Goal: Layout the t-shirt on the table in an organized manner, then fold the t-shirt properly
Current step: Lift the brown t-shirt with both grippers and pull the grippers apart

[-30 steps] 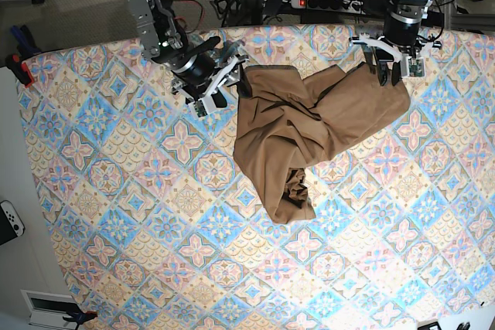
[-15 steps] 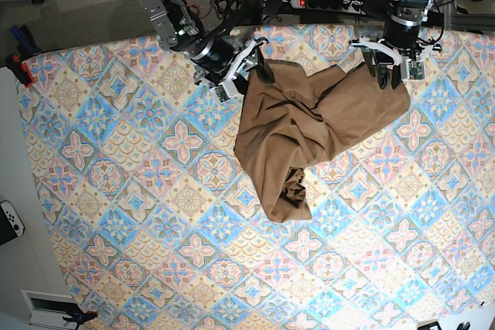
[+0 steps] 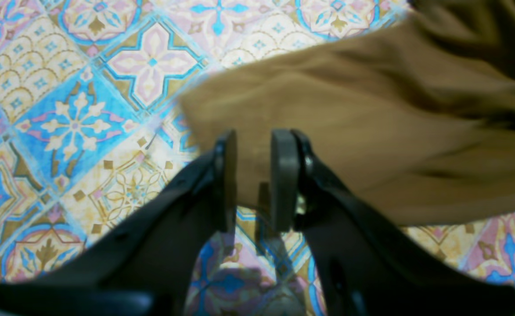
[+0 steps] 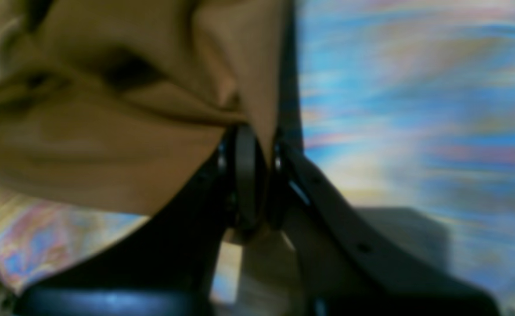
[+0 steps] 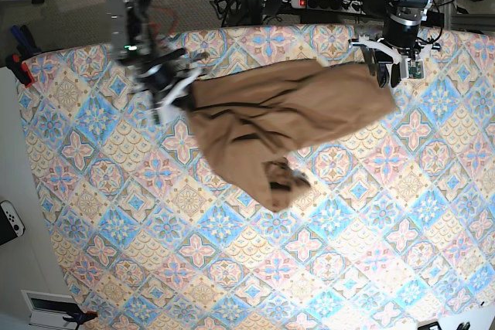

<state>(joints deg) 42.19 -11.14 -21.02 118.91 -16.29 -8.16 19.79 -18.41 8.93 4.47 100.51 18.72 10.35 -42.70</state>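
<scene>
Tan cloth hangs in a band across the far half of the counter (image 5: 93, 214), held only at its left end. Going left to right in the base view:

Right gripper (image 5: 179, 96) sits at the left end of the t-shirt (image 5: 286, 106). Wrist view shows its pads nearly together with a fold of cloth pinched between them; the counter behind is smeared with blur, so the arm looks to be travelling. The hold at this corner lets it pull the garment sideways and open it out.

Middle: the shirt spans between the two arms, creased along its length. A bunched lump (image 5: 282, 183) trails toward the near side and rests on the tiles. It is not yet flat; no tag or sleeve can be picked out.

Left gripper (image 5: 384, 75) sits at the right end, near the far edge. Its wrist view shows the pads (image 3: 283, 175) with a narrow gap and cloth behind them; they do not clamp the edge. It hovers still above the cloth.

Judgement: layout stage, folding not started. The lump needs shaking out next.
</scene>
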